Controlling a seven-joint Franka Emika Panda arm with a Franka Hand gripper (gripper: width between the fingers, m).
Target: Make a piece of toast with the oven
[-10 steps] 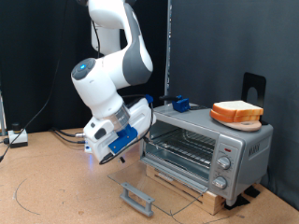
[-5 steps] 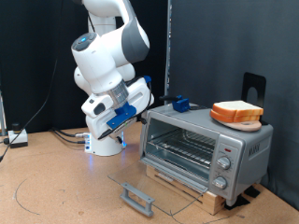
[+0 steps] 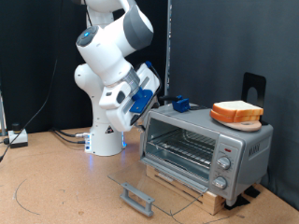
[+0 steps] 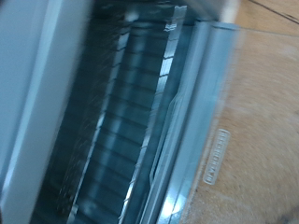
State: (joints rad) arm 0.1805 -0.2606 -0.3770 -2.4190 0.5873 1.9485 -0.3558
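The silver-grey oven (image 3: 201, 147) stands on a wooden board at the exterior view's right. Its glass door (image 3: 154, 191) lies folded down and open, and the wire rack (image 3: 182, 147) inside is bare. Two stacked slices of bread lie on a plate on top of the oven, near its right end. My gripper (image 3: 149, 89) hangs in the air just left of the oven's top left corner, apart from it. The fingers do not show plainly. The wrist view is blurred and shows the oven's open cavity and rack (image 4: 126, 121) beside the glass door (image 4: 201, 131).
A small blue and black box (image 3: 179, 105) sits on top of the oven's left end. A black stand (image 3: 252, 89) rises behind the bread. A black curtain closes the back. Cables (image 3: 37, 191) lie on the brown table at the left. The arm's white base (image 3: 105, 140) stands left of the oven.
The arm has lifted and swung to the right. The hand went from low in front of the open door up to the oven's top left corner. The bread and door have not moved.
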